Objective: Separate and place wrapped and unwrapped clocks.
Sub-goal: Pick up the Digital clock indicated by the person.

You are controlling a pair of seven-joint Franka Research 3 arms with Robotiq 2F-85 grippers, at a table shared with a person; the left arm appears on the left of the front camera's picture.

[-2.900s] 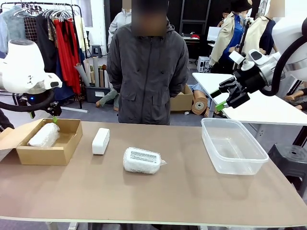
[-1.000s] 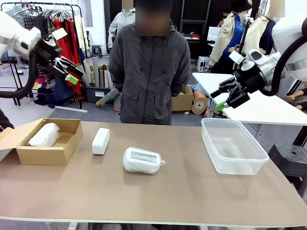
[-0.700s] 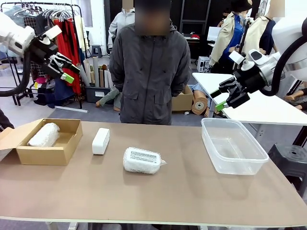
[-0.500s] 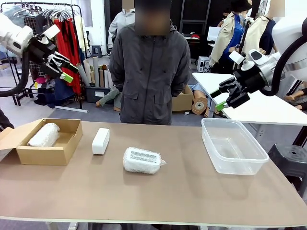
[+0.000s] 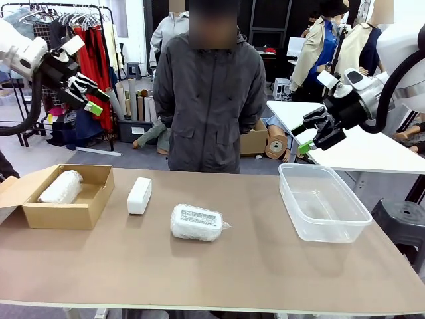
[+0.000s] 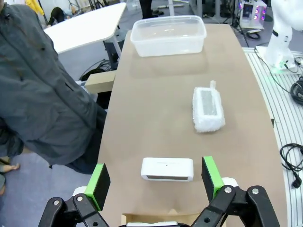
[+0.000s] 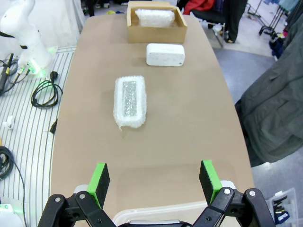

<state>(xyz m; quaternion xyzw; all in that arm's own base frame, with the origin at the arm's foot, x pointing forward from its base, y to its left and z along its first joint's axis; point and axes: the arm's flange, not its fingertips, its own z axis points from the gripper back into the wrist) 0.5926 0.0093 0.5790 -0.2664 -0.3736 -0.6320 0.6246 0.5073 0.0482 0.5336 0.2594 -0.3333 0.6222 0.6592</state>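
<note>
On the surface (image 5: pixel 252 266), the box (image 5: pixel 66 216) sits left with one wrapped clock (image 5: pixel 60 187) inside; the bare clock (image 5: pixel 139 195) lies just right of it, the second wrapped clock (image 5: pixel 196 222) mid-front, the tub (image 5: pixel 295 222) right.

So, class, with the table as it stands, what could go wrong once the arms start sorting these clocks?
1. The wrapped clock at mid-table sits in crinkly plastic: a grip might catch loose wrap alone and let it slip.
2. The bare clock lies close beside the cardboard box, so the open left gripper, coming down, could knock the box wall.
3. The clear tub looks light; a clock dropped in might shift it.
</note>
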